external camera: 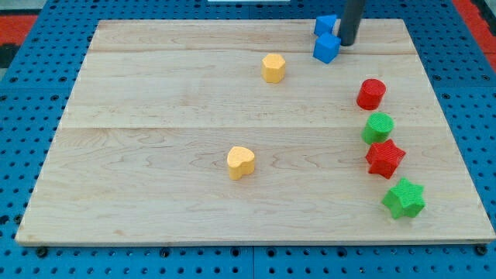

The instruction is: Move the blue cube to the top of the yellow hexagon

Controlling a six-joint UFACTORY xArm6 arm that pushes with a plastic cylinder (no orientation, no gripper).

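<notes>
The blue cube (326,48) sits near the view's top right on the wooden board (155,155). The yellow hexagon (273,68) lies to its lower left, a short gap away. My tip (347,43) is the lower end of the dark rod, right against the cube's right side. A second blue block (325,25) sits just above the cube, at the rod's left; its shape is partly hidden.
A yellow heart (241,163) lies at the board's middle bottom. Along the right side, top to bottom: a red cylinder (371,94), a green cylinder (378,127), a red star (384,158), a green star (404,198).
</notes>
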